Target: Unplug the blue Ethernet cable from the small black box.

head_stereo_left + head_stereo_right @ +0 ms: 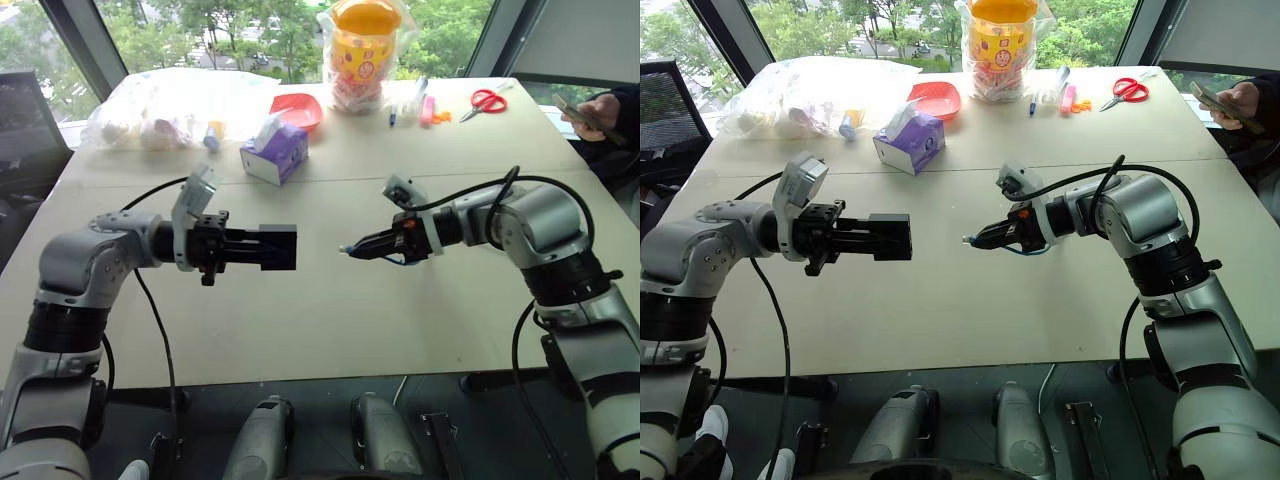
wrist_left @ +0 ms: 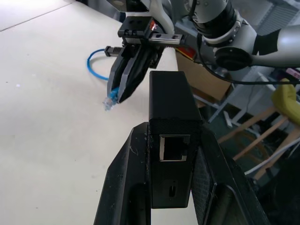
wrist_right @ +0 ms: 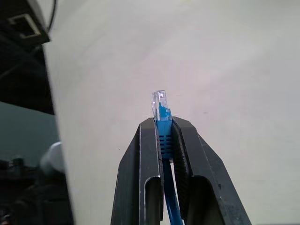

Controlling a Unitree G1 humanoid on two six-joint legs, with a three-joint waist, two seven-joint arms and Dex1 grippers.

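Plug out – port on small black box [image 2: 171,154] bare | left gripper [image 1: 270,248] clamps box; right gripper [image 3: 162,133] pinches blue Ethernet cable [image 3: 161,124] | advice – hold both apart; avoid snagging.

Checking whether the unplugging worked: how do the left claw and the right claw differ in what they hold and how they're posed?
The left claw is shut on the small black box, whose port faces out empty; the right claw is shut on the blue Ethernet cable just behind its clear plug. The left claw points about level; the right claw tilts down toward the table. Both hang above the table, facing each other with a gap between them.
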